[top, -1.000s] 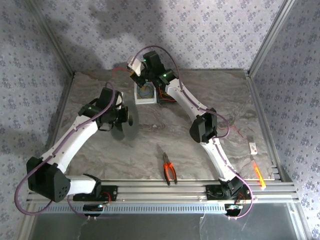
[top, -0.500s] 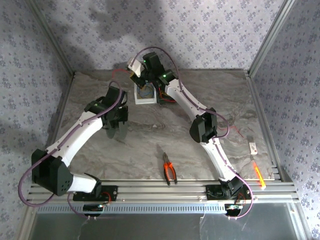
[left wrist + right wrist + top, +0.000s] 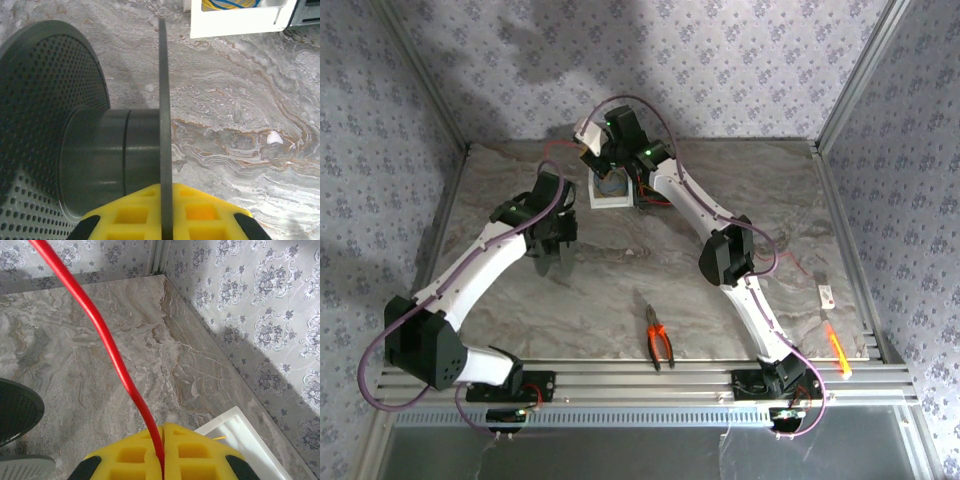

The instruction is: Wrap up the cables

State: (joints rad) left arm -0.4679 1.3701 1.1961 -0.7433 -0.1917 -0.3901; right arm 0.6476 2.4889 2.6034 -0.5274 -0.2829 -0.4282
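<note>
Right gripper (image 3: 163, 440) has its yellow fingers pressed together on the red cable (image 3: 107, 340), a thin smooth strand climbing up and left from the pinch and cut off at the top edge; its far end cannot be traced. Left gripper (image 3: 166, 205) sets its pads against both faces of one thin flange of the grey spool (image 3: 100, 155), no gap visible; the other flange, dotted with small holes, is cropped at left, a plain round hub between them. Ahead and right of it stands a white box (image 3: 235, 27), cropped. From above, the cables (image 3: 648, 190) are a red-orange tangle just beside that box, too small to sort out. A patterned wall (image 3: 260, 315) rises close on the right gripper's right; the marbled table (image 3: 50, 340) lies bare ahead.
</note>
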